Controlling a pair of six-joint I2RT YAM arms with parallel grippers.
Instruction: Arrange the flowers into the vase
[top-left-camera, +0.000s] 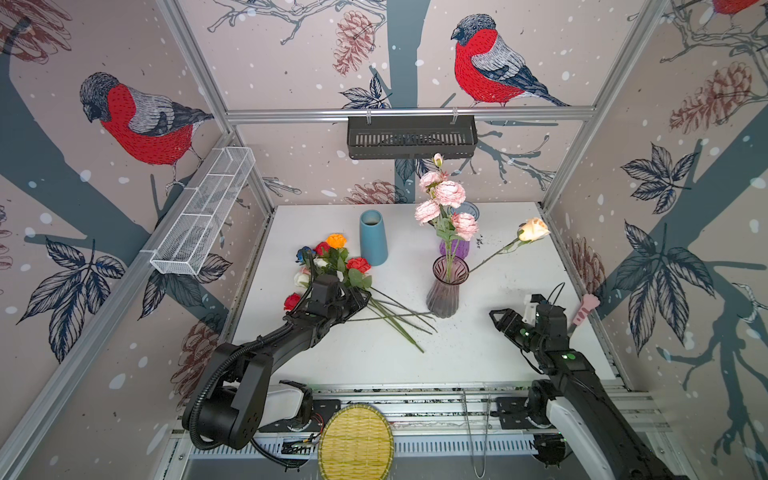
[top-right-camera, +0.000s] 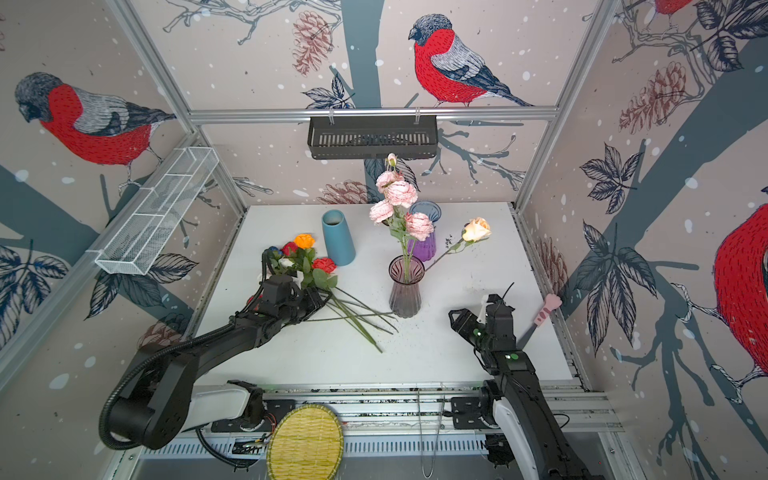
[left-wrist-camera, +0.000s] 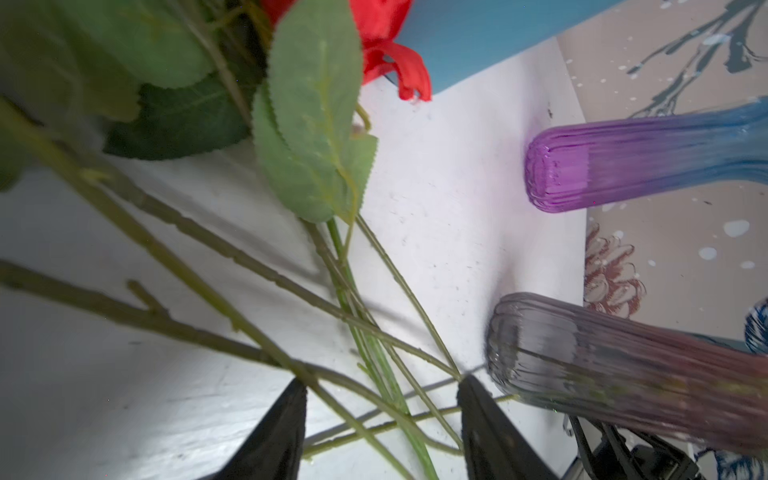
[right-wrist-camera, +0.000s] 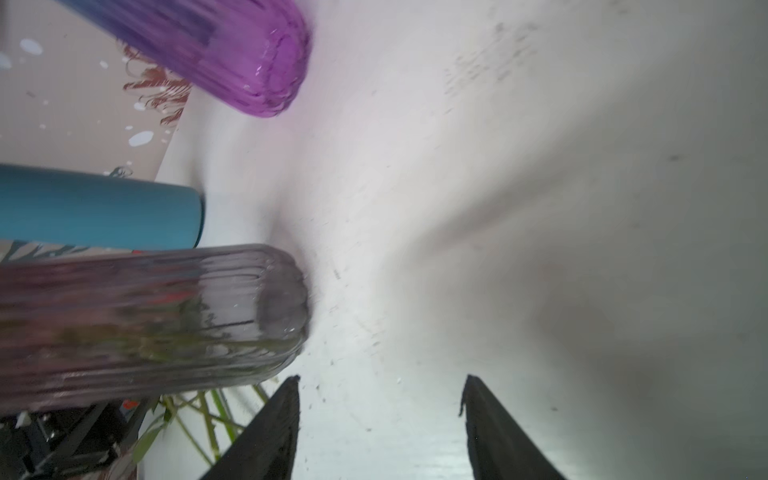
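A smoky ribbed glass vase (top-left-camera: 445, 291) (top-right-camera: 405, 293) stands mid-table in both top views. It holds a pink carnation spray (top-left-camera: 448, 194) and a peach rose (top-left-camera: 533, 229) that leans out to the right. A bunch of flowers (top-left-camera: 337, 257), red, orange, white and blue roses, lies on the table to its left, with the stems (top-left-camera: 395, 320) fanned toward the vase. My left gripper (top-left-camera: 363, 300) (left-wrist-camera: 380, 388) hovers open over those stems, and several cross between its jaws. My right gripper (top-left-camera: 496, 318) (right-wrist-camera: 380, 386) stands open and empty, right of the vase (right-wrist-camera: 166, 316).
A blue cone vase (top-left-camera: 373, 237) and a purple glass vase (top-left-camera: 455, 248) stand behind. A pink-handled tool (top-left-camera: 584, 309) lies at the table's right edge. A woven yellow tray (top-left-camera: 355, 442) sits in front. A black basket (top-left-camera: 411, 137) and a white wire basket (top-left-camera: 203, 212) hang on the walls.
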